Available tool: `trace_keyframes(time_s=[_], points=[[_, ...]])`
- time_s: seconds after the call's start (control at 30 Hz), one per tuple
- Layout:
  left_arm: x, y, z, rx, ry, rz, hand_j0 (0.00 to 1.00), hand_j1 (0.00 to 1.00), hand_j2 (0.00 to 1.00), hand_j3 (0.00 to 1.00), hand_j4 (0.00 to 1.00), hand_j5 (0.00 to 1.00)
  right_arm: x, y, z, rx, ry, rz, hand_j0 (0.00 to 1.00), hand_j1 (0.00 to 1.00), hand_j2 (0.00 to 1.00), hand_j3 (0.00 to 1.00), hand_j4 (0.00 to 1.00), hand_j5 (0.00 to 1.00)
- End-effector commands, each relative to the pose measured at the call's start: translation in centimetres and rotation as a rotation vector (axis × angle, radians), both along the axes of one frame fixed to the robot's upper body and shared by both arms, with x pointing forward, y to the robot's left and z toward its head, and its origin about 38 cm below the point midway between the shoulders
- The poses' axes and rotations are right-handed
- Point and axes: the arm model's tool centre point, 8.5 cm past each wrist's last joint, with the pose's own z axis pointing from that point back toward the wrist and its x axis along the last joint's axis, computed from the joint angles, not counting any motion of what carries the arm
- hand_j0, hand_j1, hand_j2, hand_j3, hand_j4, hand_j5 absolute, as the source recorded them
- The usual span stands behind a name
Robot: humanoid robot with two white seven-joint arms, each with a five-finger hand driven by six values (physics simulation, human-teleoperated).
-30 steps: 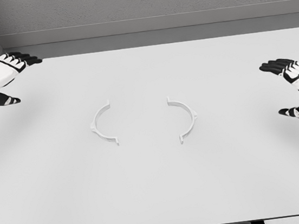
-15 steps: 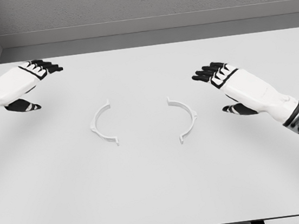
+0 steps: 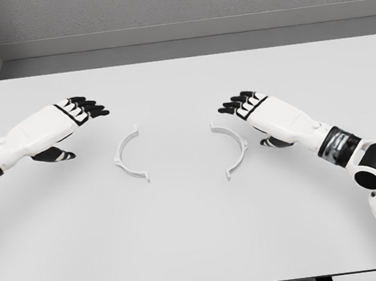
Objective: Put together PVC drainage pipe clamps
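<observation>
You see two white half-ring clamp pieces lying flat at frame center on the white table [image 3: 201, 248], open sides facing each other, well apart. Left clamp half [image 3: 130, 156] sits just right of the left hand [image 3: 59, 125]; right clamp half [image 3: 233, 147] sits just left of the right hand [image 3: 264, 117]. Both hands hover w/ dark fingers extended, relaxed, holding nothing.

Two clamp halves [image 3: 129, 156] [image 3: 232, 148] between open-fingered left hand [image 3: 62, 125] and right hand [image 3: 264, 114].
</observation>
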Motion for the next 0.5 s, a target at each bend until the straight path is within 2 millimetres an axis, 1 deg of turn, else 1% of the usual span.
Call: trace_keyframes(time_s=[0.0,0.1,0.17,0.23,0.37,0.47], points=[[-0.1,-0.5,0.1,-0.009,-0.006,-0.010,1.00,1.00,1.00,1.00,1.00,1.00,0.0,0.1,-0.5,-0.003,0.015,0.001,1.00,1.00,1.00,1.00,1.00,1.00],[0.0,-1.1,-0.6,-0.008,0.002,-0.014,1.00,1.00,1.00,1.00,1.00,1.00,0.0,0.2,-0.6,-0.005,0.018,0.004,1.00,1.00,1.00,1.00,1.00,1.00],[0.2,-1.5,-1.9,-0.004,0.027,-0.012,1.00,1.00,1.00,1.00,1.00,1.00,-0.1,0.6,-1.2,-0.009,0.035,0.016,1.00,1.00,1.00,1.00,1.00,1.00],[0.5,-1.8,-3.0,-0.004,0.045,-0.002,1.00,1.00,1.00,1.00,1.00,1.00,0.1,0.9,-1.0,-0.006,0.030,0.019,1.00,1.00,1.00,1.00,1.00,1.00],[0.7,-2.6,-3.7,-0.023,0.059,-0.003,1.00,1.00,1.00,1.00,1.00,1.00,0.2,1.2,-0.8,0.001,0.026,0.022,1.00,1.00,1.00,1.00,1.00,1.00],[0.8,-2.9,-3.8,-0.019,0.053,-0.008,1.00,1.00,1.00,1.00,1.00,1.00,0.2,1.5,-1.0,-0.001,0.029,0.030,1.00,1.00,1.00,1.00,1.00,1.00]])
